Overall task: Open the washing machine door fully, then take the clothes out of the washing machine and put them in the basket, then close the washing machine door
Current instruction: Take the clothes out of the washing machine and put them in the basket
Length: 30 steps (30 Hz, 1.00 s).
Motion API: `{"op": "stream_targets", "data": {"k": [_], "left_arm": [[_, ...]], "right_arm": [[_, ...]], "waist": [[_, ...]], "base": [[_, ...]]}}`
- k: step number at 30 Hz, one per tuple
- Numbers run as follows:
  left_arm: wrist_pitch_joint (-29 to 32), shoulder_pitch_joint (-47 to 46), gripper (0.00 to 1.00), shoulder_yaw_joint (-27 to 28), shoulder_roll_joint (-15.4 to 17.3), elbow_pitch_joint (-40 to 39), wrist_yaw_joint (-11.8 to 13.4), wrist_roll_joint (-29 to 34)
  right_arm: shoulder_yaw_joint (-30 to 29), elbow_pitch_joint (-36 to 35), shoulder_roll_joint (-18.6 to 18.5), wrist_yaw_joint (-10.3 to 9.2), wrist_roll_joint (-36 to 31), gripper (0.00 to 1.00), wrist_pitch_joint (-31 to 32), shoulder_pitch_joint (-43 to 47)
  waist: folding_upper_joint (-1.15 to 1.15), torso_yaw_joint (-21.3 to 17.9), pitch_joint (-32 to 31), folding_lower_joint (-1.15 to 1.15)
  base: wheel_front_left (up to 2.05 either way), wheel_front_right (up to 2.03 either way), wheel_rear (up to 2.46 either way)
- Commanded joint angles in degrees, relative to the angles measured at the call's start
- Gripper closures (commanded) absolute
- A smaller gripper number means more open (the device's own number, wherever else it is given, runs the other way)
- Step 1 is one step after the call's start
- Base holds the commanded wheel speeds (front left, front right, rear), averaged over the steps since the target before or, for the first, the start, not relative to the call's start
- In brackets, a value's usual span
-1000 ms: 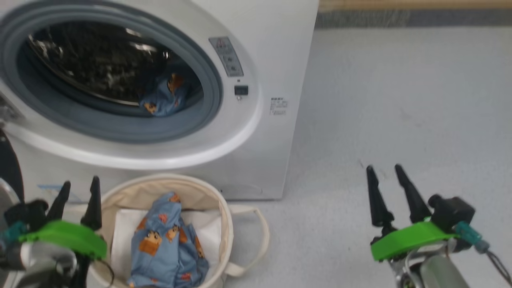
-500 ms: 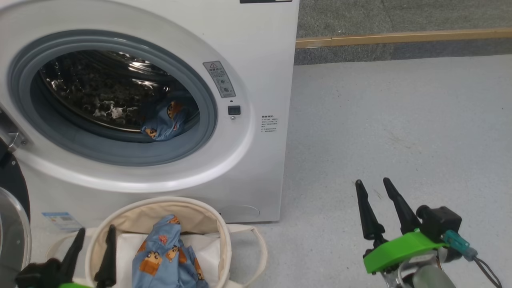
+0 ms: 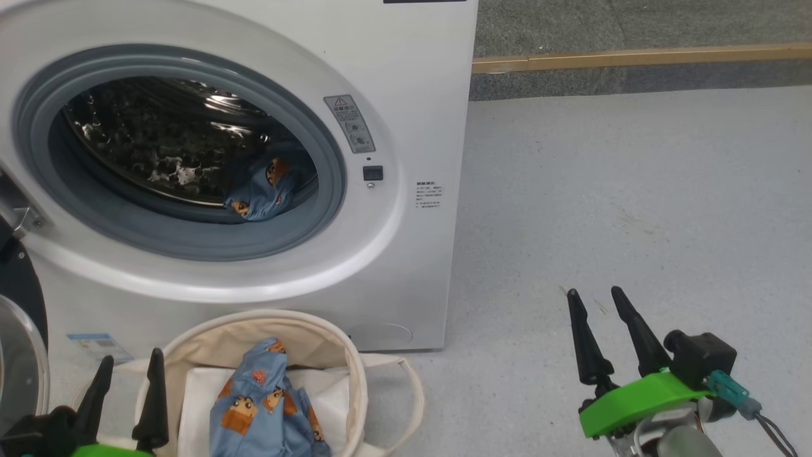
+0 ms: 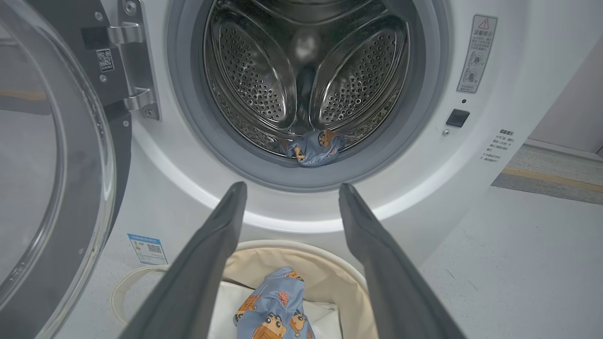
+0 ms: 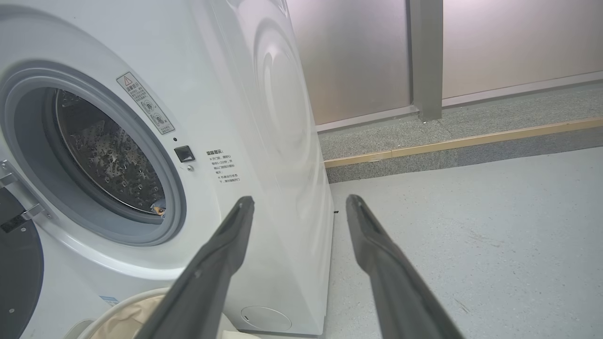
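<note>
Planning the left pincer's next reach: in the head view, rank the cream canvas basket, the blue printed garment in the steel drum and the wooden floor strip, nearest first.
1. Cream canvas basket, just beside the left pincer.
2. Blue printed garment in the drum, higher up, further in.
3. Wooden floor strip, far right.

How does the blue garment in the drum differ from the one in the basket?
The garment in the drum lies low beside the grey rubber ring; the garment in the basket lies on the white sheet. The one in the drum shows as a small lump; the one in the basket as a bigger, taller heap. Both are light blue with orange-brown cartoon figures.
</note>
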Motion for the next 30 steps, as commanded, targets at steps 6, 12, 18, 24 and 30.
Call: {"op": "stream_targets", "data": {"k": [6, 12, 18, 24, 30], "left_arm": [[0.3, -2.8, 0.0, 2.3, 1.9, -1.4, 0.5, -0.8], [0.1, -3.6, 0.0, 2.3, 2.1, -0.3, 0.3, -1.1], [-0.1, -4.4, 0.0, 2.2, 2.3, 0.6, 0.1, -1.2], [-0.2, -5.0, 0.0, 1.9, 2.4, 1.6, -0.1, -1.2], [-0.2, -5.7, 0.0, 1.3, 2.4, 2.7, -0.4, -1.3]], "right_arm": [[1.0, -2.2, 0.2, 0.43, -0.1, 0.0, -0.5, -1.5], [1.1, -2.4, 0.2, 0.43, -0.4, 0.0, -0.5, -1.6], [1.1, -2.6, 0.2, 0.43, -1.0, 0.0, -0.5, -1.6], [1.0, -2.7, 0.2, 0.43, -1.2, 0.0, -0.5, -1.7], [0.9, -2.5, 0.2, 0.43, -1.4, 0.0, -0.5, -1.8]], "waist": [[0.0, -0.1, 0.1, 0.0], [0.0, -0.1, 0.3, 0.0], [0.0, -0.2, 0.3, 0.0], [0.0, -0.2, 0.5, 0.0], [0.0, -0.4, 0.6, 0.0]], "base": [[0.0, 0.0, 0.0], [0.0, 0.0, 0.0], [0.0, 0.0, 0.0], [0.0, 0.0, 0.0], [0.0, 0.0, 0.0]]}}
